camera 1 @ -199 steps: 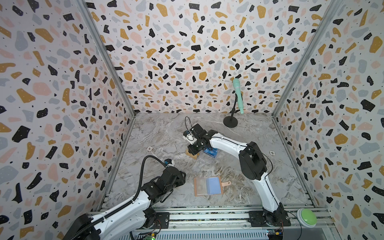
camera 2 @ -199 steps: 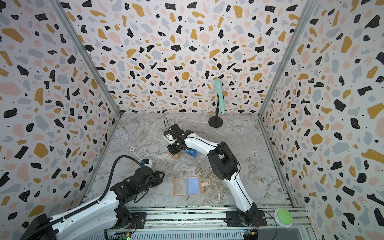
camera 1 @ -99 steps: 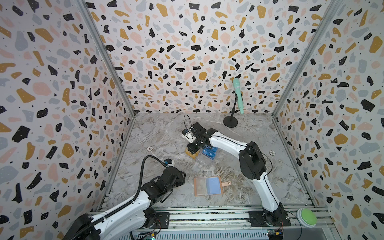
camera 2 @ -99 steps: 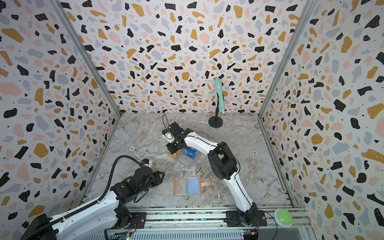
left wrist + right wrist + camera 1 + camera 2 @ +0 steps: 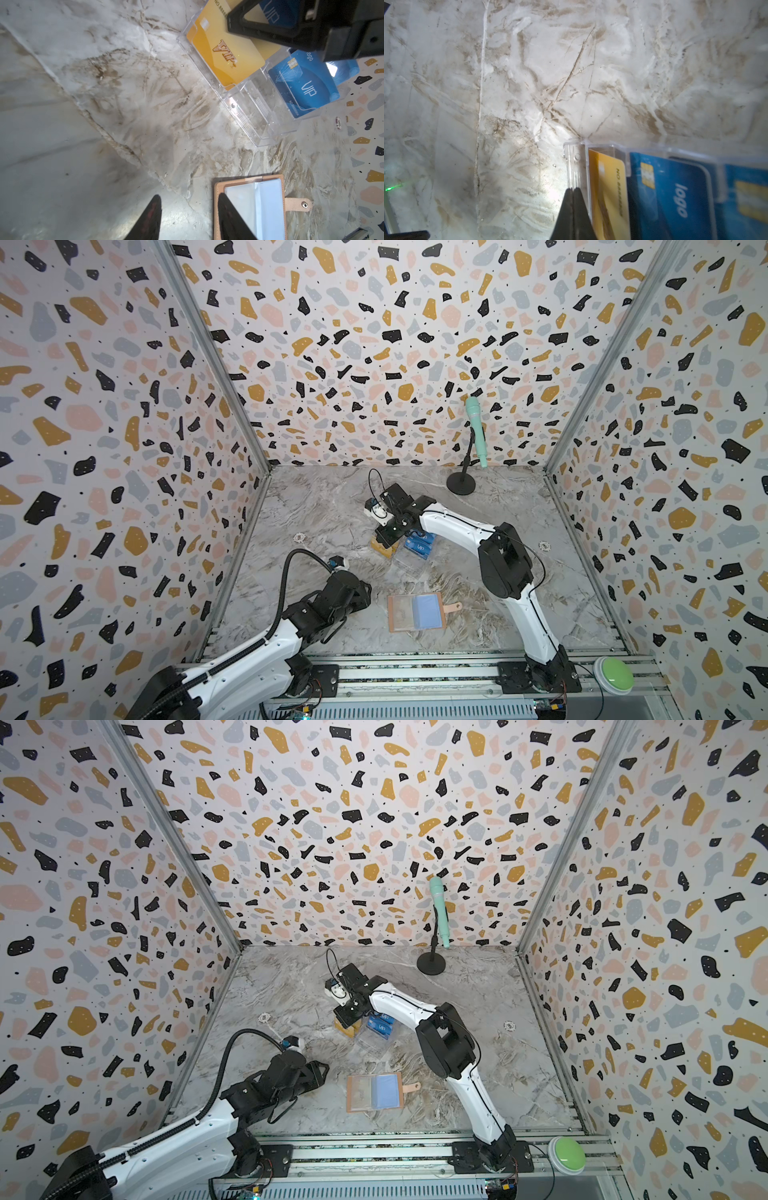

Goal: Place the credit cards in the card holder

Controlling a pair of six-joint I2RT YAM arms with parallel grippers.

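The right claw [image 5: 572, 193] is pressed fully shut with nothing seen between its tips, which sit just beside the clear side wall of the acrylic stand [image 5: 575, 158], on the outer side of it. Beyond those tips that wall runs on to its corner, with bare marble table [image 5: 529, 83] past it. Right next to the claw, just inside the stand's wall, stands a gold card [image 5: 610, 187] on edge, and past it the blue cards [image 5: 675, 187] in the neighbouring pocket. The left wrist view shows the stand's lowest, front tier with no cards in it. The left claw [image 5: 190, 218] is partly open and grips nothing. One fingertip [image 5: 228, 218] overlaps the near edge of the card holder [image 5: 249, 207] in the left wrist view, though contact cannot be told. Ahead of this claw a wide stretch of table runs up to the stand. The card holder lies flat and open, one clear sleeve showing pale blue, its snap tab [image 5: 299, 204] pointing away from the left claw. In both top views it sits near the table's front rail, well apart from the stand.
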